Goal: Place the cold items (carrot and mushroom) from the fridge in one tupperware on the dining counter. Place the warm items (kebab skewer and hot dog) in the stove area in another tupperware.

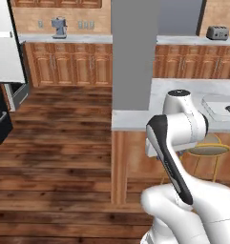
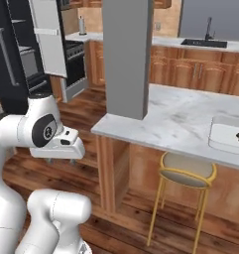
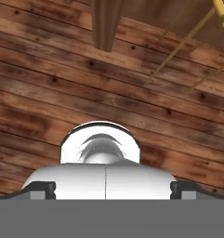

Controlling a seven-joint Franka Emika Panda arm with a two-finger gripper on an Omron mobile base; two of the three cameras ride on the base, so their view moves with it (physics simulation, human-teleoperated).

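Hanging over floorboards, jaws wide; tupperware [image 2: 229,135] cut off, contents unclear

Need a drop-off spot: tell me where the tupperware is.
One tupperware sits on the dining counter at the right edge of both base views, above the yellow-legged stool, with a small dark item inside.

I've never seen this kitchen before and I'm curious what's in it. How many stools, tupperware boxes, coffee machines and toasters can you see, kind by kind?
stool: 1
tupperware: 1
coffee machine: 1
toaster: 1
Total: 4
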